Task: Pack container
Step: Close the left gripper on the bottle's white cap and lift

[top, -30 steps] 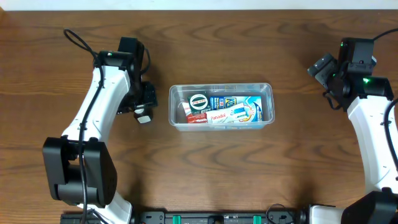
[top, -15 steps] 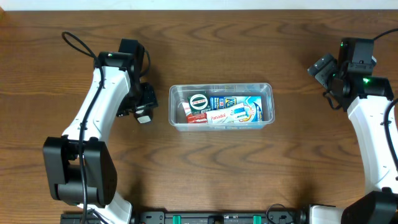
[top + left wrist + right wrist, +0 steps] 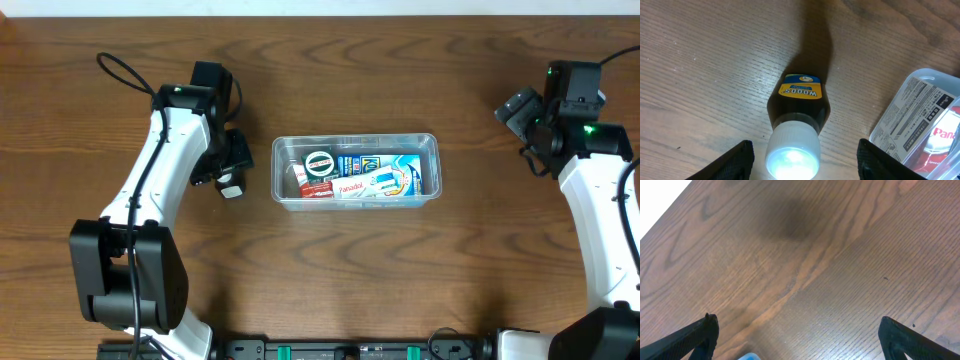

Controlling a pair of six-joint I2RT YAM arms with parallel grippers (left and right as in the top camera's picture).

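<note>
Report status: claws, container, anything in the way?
Left claw open, straddling the Woods bottle on the table, no grip yet. Right claw open, empty. Container holds boxes; bottle outside it. Nothing between them.

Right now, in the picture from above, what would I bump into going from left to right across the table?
White-capped bottle → clear container → right arm.
</note>
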